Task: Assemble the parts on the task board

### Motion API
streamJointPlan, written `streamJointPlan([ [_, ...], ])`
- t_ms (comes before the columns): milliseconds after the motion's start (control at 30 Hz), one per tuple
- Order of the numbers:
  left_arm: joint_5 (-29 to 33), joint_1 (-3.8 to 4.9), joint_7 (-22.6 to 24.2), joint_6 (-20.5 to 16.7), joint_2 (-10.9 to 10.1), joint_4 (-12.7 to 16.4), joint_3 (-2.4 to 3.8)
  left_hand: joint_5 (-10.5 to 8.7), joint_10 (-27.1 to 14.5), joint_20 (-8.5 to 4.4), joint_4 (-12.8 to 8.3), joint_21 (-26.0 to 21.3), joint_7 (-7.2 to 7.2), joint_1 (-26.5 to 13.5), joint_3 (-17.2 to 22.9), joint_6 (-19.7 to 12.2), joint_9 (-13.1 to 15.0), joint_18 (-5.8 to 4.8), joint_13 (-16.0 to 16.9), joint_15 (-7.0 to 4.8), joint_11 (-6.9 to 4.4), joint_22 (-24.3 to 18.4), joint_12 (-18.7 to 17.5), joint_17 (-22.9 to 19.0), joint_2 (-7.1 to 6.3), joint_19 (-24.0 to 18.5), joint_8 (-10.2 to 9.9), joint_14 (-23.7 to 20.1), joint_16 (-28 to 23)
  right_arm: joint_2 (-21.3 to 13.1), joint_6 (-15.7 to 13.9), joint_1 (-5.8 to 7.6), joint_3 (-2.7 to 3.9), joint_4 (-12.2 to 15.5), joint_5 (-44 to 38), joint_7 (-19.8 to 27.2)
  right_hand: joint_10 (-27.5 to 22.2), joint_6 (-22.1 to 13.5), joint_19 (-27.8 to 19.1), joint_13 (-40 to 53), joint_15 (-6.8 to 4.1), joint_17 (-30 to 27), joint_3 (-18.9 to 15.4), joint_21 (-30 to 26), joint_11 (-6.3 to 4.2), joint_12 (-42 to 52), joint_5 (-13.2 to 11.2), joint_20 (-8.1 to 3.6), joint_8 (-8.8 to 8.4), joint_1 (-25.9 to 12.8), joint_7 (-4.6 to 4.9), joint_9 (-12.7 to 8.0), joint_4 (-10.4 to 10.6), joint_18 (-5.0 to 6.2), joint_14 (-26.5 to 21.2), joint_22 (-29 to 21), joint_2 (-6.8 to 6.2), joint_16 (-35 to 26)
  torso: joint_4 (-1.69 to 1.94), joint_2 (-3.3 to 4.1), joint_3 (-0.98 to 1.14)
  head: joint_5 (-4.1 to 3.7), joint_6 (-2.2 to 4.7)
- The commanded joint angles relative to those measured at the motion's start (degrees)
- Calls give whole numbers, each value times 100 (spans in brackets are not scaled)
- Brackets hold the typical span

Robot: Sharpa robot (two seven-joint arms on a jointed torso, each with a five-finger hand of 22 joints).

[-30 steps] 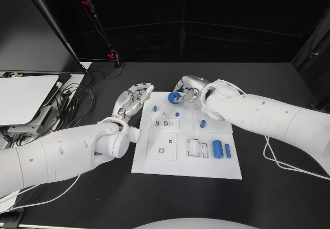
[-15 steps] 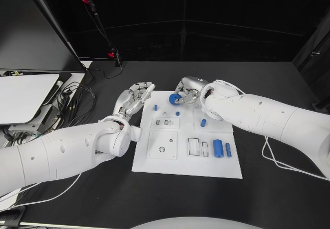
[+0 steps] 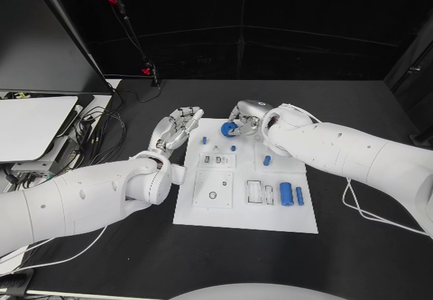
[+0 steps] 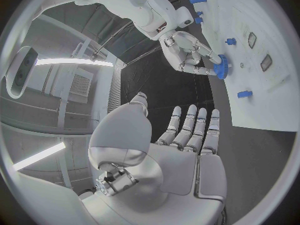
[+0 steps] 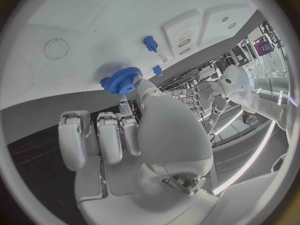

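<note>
The white task board [image 3: 289, 222] lies in the middle of the black table. My right hand [image 3: 245, 117] hovers over the board's far edge and pinches a blue gear [image 3: 229, 129] in its fingertips; the right wrist view shows the gear [image 5: 122, 79] just above the board [image 5: 75, 20]. My left hand [image 3: 177, 130] is held flat by the board's far left corner, fingers spread, holding nothing; its palm [image 4: 181, 150] faces the right hand [image 4: 187, 55]. On the board are small blue pegs [image 3: 204, 141], [image 3: 233, 149], [image 3: 266, 161], a thick blue cylinder [image 3: 285, 194] and a slim one [image 3: 298, 197].
A white flat device [image 3: 32, 128] and a tangle of cables [image 3: 99, 134] lie left of the board. A black stand [image 3: 135, 53] rises at the back left. A white cable [image 3: 365, 212] runs along the table under my right arm.
</note>
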Motion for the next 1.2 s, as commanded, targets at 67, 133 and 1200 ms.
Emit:
streamJointPlan([
  [67,-36,10,1456,28,8,8,6,28,-27,-13,-1,18,907,-18,-42,-10,-9,46,-5,36,0,5,39,-7,54,-36,23,9,32,17,207,-30,-17,3,-91,13,606,174,596,1508,2,1509,18,19,1,15,-2,-4,-19,27,-208,10,-13,-42,616,1509,-4,14,4,-2,-1,4,-8],
  [133,-36,11,1454,28,10,4,6,28,-27,-13,-1,18,907,-18,-42,-10,-9,46,-5,36,0,5,39,-7,54,-36,23,9,32,13,235,-33,-17,22,-92,0,606,175,596,1508,2,1509,18,19,1,15,-2,-5,-19,26,-208,10,-13,-42,616,1509,-4,14,0,-1,-2,6,-8],
  [1200,-36,11,1438,42,9,-18,6,37,-29,-13,-1,21,907,-6,-48,-11,-15,44,-5,38,0,7,43,-8,67,-38,27,9,33,11,608,-55,-17,32,-93,-479,606,-798,596,1508,-100,1509,-124,19,-140,15,-386,-87,-574,-211,-327,-60,37,-42,616,1509,-128,14,-3,0,0,-33,-16],
])
